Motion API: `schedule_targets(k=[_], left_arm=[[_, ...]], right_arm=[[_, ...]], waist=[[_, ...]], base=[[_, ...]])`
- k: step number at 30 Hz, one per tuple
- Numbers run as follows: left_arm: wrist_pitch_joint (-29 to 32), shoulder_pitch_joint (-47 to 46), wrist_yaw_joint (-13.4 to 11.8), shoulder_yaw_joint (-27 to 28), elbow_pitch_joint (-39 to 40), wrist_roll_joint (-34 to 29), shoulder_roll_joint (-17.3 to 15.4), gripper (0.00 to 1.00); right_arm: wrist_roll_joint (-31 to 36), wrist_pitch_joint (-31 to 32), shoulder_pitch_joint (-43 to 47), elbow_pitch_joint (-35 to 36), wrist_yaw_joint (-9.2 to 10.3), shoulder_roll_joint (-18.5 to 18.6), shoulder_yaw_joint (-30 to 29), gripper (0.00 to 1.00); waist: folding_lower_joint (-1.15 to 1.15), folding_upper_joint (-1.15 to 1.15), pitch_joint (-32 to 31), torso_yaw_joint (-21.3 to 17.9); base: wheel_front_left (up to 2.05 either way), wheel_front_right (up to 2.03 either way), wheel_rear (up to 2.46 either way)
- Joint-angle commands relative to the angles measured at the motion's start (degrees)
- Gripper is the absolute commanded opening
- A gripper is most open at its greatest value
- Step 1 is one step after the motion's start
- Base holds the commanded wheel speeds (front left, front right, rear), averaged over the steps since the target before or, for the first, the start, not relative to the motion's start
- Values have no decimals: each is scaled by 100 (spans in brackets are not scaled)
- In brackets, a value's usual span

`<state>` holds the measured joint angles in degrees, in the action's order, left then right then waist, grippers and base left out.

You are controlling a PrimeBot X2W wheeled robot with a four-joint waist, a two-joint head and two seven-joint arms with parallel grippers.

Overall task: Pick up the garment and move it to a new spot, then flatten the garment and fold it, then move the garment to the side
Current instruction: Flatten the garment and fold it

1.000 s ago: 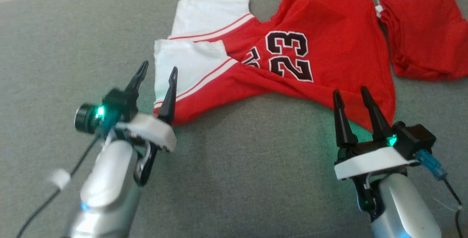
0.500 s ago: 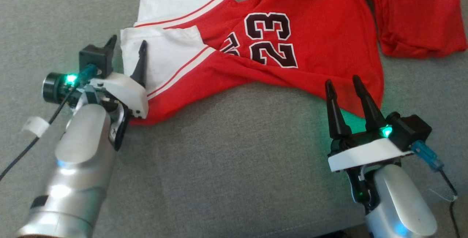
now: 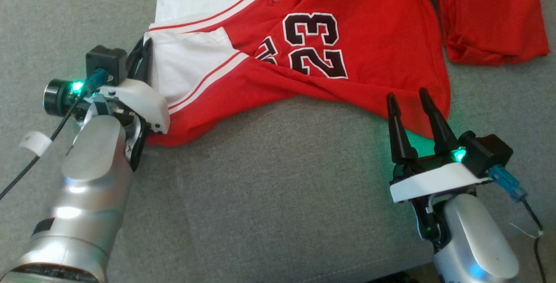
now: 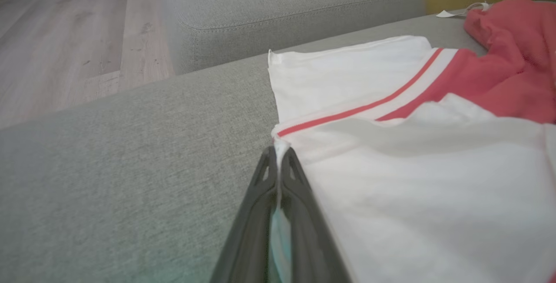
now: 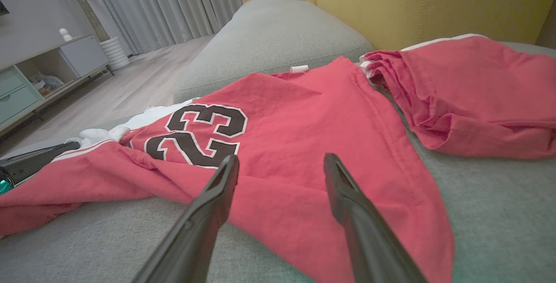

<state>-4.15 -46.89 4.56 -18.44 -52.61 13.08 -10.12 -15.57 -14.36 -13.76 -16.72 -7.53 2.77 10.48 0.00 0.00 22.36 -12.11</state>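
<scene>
1. Currently the jersey (image 3: 378,22) lies spread but rumpled on the grey sofa (image 3: 269,196). It is red with white sleeves, and the black number 23 (image 3: 315,44) faces up.
2. The left end effector (image 4: 276,153) is at the jersey's left side. In my left wrist view both fingers are pressed together on the edge of the white sleeve, with a sliver of white cloth pinched between them just below the red stripe.
3. In the head view the left arm comes in from the lower left, and the sleeve edge is bunched slightly where it is gripped.
4. The right end effector (image 3: 407,94) has its fingers well apart and nothing between them. The tips point at the jersey's lower right hem, over the red cloth. I cannot tell whether they touch it.
5. A fold runs diagonally across the jersey's front below the number, and the bottom left corner of the red cloth sits just beside the left wrist.
6. A second red garment (image 3: 491,18) with white trim lies folded to the jersey's right, touching or nearly touching its edge.
7. My right wrist view shows a yellow backrest (image 5: 412,0) behind the sofa seat. My left wrist view shows a wooden floor (image 4: 65,35) past the sofa's edge.
</scene>
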Motion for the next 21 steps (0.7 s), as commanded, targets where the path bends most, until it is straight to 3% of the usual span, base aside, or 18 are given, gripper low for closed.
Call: schedule_targets(k=[1,8,21], left_arm=[[-151,-201,-9,117,63,45,-143,0],[-686,-222,-8,48,83,53,-45,0],[-1059,-121,155,-197,1642,-45,-267,0]], right_arm=[[6,-63,-83,120,4,11,92,100],[58,-63,-34,2,4,10,56,100],[61,-63,145,-272,4,10,-88,100]], waist=[[0,0,-37,13],[0,0,-317,138],[0,0,-1113,704]], base=[[0,0,0],[0,0,0],[0,0,0]])
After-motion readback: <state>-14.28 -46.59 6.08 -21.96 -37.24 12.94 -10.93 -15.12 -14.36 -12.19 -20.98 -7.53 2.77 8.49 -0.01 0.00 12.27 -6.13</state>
